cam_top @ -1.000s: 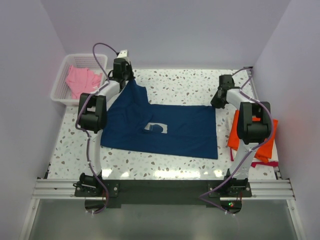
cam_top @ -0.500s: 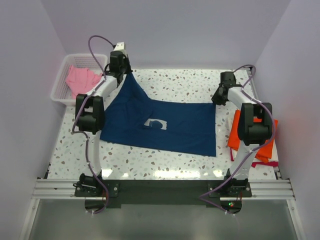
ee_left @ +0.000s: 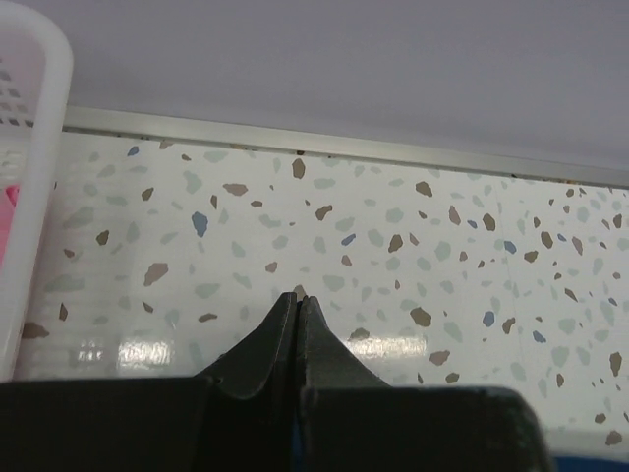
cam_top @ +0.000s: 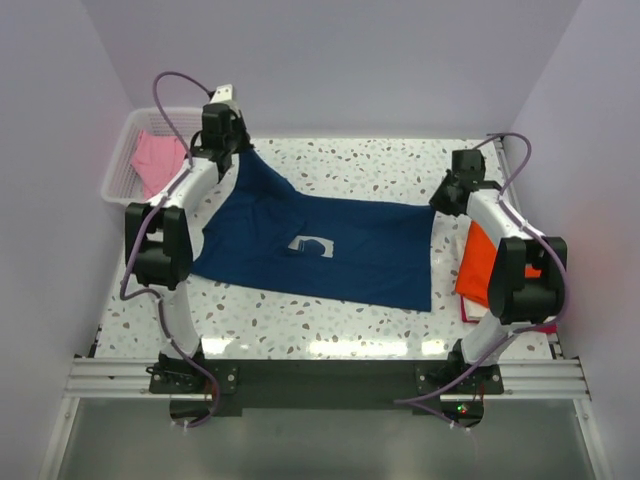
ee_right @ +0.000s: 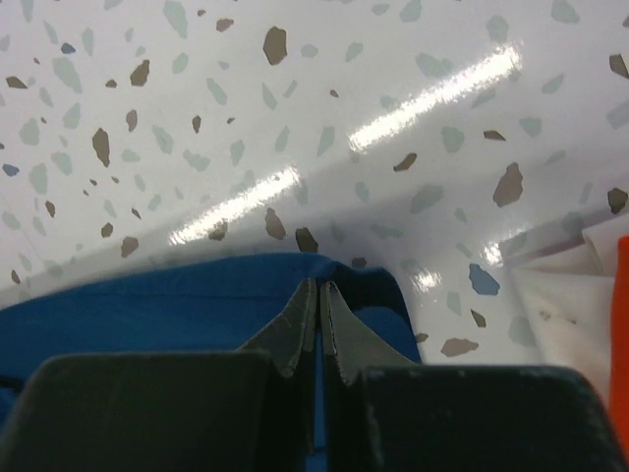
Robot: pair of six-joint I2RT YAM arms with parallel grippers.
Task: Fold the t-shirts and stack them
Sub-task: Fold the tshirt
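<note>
The navy t-shirt (cam_top: 340, 250), print up, lies stretched across the table between both arms. My left gripper (cam_top: 226, 143) is shut on its far left corner and holds that corner lifted near the back edge; in the left wrist view only a blue sliver (ee_left: 291, 447) shows between the closed fingers (ee_left: 298, 296). My right gripper (cam_top: 446, 196) is shut on the far right corner, and blue cloth (ee_right: 147, 315) bunches round the fingertips (ee_right: 317, 285). An orange t-shirt (cam_top: 480, 265) lies by the right arm. A pink t-shirt (cam_top: 155, 160) sits in the basket.
The white lattice basket (cam_top: 125, 140) stands at the far left corner, its rim (ee_left: 34, 187) close to my left gripper. A pink edge (cam_top: 500, 325) peeks from under the orange t-shirt. The back wall rises right behind the table.
My left gripper has moved left and toward the back, and my right gripper has moved right. The navy t-shirt is pulled wider and tauter between them.
</note>
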